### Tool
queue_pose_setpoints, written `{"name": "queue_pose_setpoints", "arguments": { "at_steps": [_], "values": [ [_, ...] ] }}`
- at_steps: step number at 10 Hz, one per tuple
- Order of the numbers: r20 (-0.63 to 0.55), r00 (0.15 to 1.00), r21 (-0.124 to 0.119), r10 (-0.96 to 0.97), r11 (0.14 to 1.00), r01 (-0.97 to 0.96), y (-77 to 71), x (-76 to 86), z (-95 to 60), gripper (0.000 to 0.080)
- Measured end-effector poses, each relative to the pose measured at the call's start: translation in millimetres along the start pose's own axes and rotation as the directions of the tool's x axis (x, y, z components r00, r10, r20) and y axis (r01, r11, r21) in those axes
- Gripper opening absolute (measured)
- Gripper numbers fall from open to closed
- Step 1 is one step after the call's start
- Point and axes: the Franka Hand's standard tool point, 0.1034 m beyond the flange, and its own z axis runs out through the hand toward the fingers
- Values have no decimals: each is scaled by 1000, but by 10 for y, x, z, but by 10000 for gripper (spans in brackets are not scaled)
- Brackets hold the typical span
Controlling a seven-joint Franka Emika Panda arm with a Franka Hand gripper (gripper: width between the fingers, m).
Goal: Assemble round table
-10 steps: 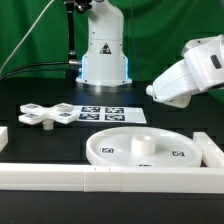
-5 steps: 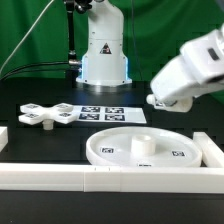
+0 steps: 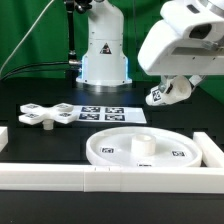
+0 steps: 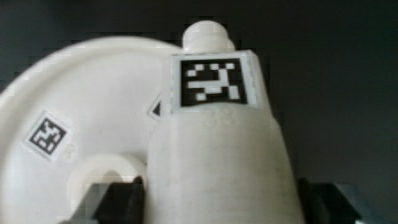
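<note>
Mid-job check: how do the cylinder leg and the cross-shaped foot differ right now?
The leg is held in the gripper above the table; the foot stands on it on its short stem at the exterior view's left. The leg is a thick cylinder; the foot is a flat cross. Both are white with square tags.

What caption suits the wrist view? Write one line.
Claw grips the tagged leg, with the round disc beyond it.

Your gripper [image 3: 168,92] holds the tagged leg [image 3: 156,97] in the air. The round disc [image 3: 140,150] lies nearer the camera, the cross-shaped foot [image 3: 48,113] at the exterior view's left.
</note>
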Motion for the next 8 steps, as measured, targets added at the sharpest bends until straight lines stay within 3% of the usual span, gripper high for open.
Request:
{"name": "queue_pose_setpoints", "arguments": {
  "at_steps": [2,3,4,5,8],
  "values": [
    [-144,990,-2,11,1000,-11,31,62,-26,409],
    [-147,986,51,83,996,-76,57,-21,-21,409],
    [-186,977,65,104,993,-94,125,-9,-79,409],
    [-270,956,60,115,993,-102,175,2,-142,409],
    [-470,876,48,107,994,-96,169,64,-130,409]
  ]
}}
